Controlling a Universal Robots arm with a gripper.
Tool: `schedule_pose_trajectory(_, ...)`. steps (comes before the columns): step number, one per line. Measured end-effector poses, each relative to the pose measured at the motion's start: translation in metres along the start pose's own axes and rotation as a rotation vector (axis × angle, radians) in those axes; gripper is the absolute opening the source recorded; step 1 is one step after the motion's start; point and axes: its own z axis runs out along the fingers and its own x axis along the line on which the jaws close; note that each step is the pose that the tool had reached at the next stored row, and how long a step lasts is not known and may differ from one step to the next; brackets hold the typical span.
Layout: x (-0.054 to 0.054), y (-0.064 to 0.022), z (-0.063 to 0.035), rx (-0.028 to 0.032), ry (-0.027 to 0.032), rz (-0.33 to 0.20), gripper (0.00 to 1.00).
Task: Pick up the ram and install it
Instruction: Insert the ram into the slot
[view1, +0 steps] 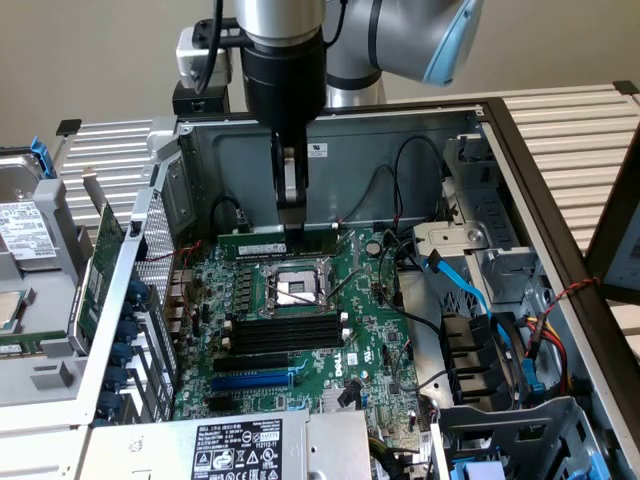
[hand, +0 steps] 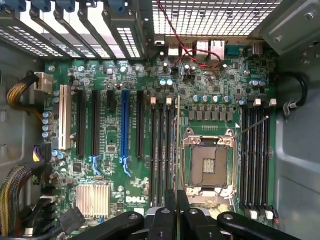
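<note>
The ram (view1: 258, 243) (hand: 178, 150) is clamped between the gripper (view1: 292, 226) (hand: 176, 201) fingers. It is held edge-on over the motherboard (view1: 365, 335), beside the processor socket (view1: 297, 288).

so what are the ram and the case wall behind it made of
The ram: green circuit board, likely fibreglass laminate with a matte green coating, carrying a white paper-looking label. The case wall: bare sheet metal, probably steel, going by its dull grey sheen and folded rim.
</note>
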Motion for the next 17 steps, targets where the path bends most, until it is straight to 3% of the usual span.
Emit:
schedule_pose_trajectory(14, 0.005, 0.0002, 0.0254, -0.0001, 0.0001, 0.0, 0.13)
schedule_pose_trajectory(17, 0.005, 0.0002, 0.0292, 0.0, 0.0035, 0.0, 0.13)
